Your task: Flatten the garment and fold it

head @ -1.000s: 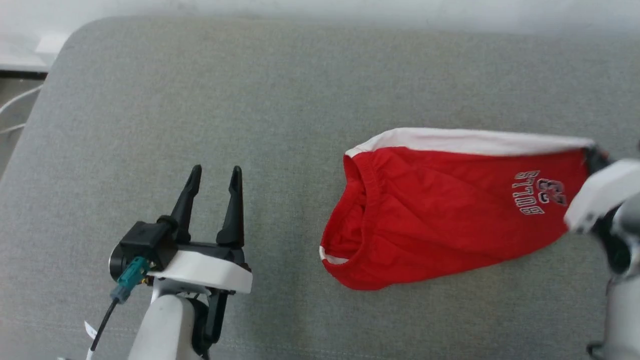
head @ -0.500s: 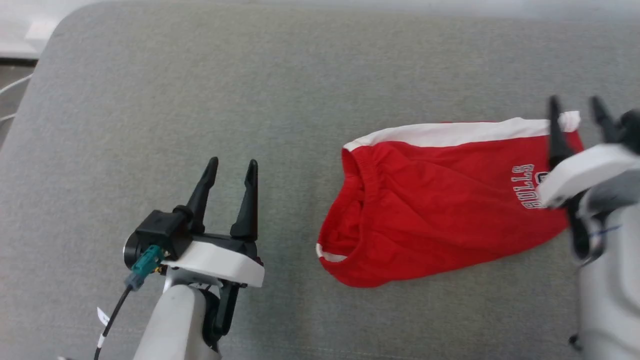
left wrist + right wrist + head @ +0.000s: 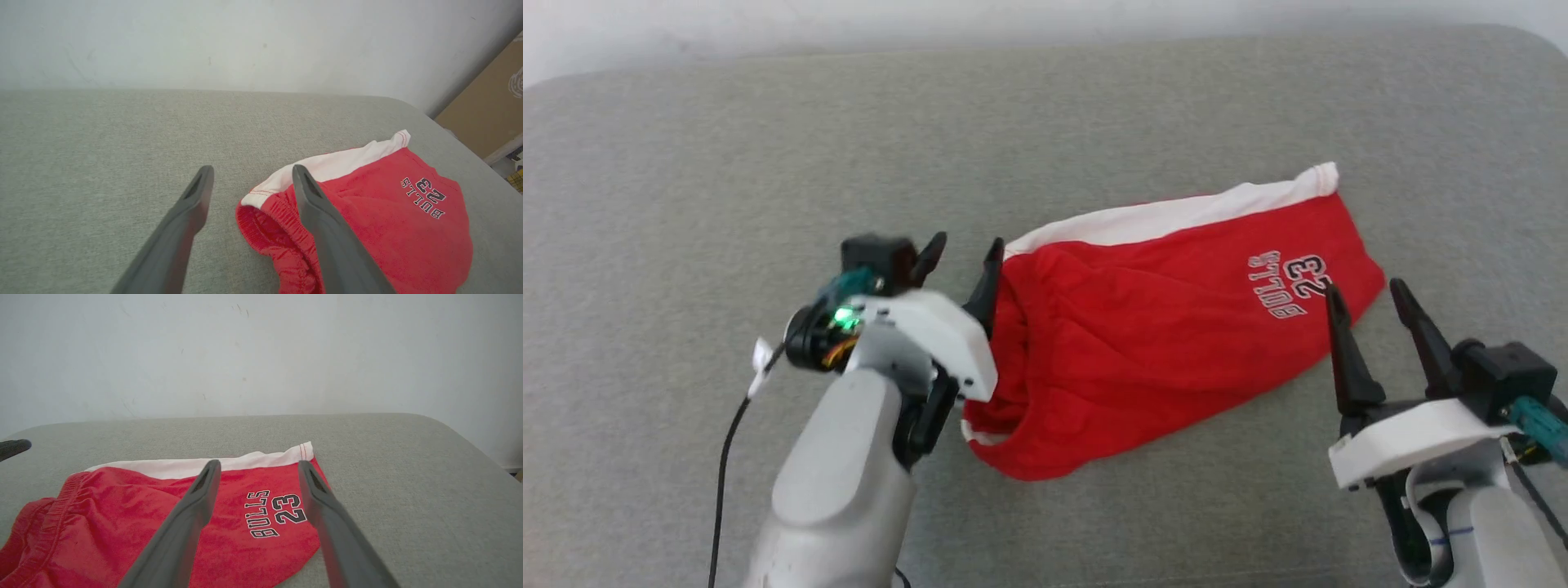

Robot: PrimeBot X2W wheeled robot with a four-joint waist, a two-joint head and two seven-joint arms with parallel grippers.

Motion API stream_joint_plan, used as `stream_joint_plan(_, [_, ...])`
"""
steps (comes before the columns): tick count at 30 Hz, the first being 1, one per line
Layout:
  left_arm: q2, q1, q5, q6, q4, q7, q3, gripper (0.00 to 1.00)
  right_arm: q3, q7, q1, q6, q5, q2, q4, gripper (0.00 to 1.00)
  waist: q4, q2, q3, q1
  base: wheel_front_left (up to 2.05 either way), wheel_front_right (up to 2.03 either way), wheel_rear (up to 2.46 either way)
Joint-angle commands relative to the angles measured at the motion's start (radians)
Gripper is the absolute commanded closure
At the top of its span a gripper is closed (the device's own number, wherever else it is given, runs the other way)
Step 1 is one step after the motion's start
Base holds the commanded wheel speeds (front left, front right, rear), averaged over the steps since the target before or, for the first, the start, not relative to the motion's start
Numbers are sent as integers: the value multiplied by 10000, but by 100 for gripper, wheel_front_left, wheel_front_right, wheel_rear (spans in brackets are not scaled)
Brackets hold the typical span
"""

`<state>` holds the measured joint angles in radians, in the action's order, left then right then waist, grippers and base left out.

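Bare grey cushion (image 3: 686,163) is stretching wide around the red shorts (image 3: 1143,359), with a pale wall (image 3: 261,355) closing off its far edge. The left gripper (image 3: 968,241) is crowding the waistband; the right gripper (image 3: 1364,287) is hovering by the hem.

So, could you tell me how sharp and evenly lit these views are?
Head view: even, soft light, the garment slightly hazy; left wrist view: near fingers blurred, print legible; right wrist view: fingers soft, print crisp.
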<state>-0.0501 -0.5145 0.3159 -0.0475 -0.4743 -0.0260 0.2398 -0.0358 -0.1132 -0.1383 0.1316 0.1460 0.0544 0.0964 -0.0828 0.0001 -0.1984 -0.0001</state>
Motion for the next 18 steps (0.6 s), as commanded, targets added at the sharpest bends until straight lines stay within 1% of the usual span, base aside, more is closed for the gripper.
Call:
stream_joint_plan(1, [-1,-254,90,42,-152,-149,24,0,41,33,73,-9,142,-34,-99,0,-304,-1,-173,1,0,0,0])
stream_joint_plan(5, [-16,-1121,118,196,-1185,-1392,253,0,199,60,158,-9,331,-38,-325,0,-563,-1,-419,1,0,0,0])
stream_joint_plan(9, [-301,-1752,-303,503,-2072,-2430,549,0,354,34,82,-9,476,-39,-399,0,-772,-1,-591,1,0,0,0])
stream_joint_plan(14, [-603,-2170,-686,791,-2874,-3408,851,0,562,-3,-6,-9,578,-40,-468,0,-932,-1,-726,1,0,0,0])
stream_joint_plan(18, [-685,-2428,-763,754,-3220,-3731,1000,0,694,17,-29,-9,583,-40,-477,0,-985,-1,-806,1,0,0,0])
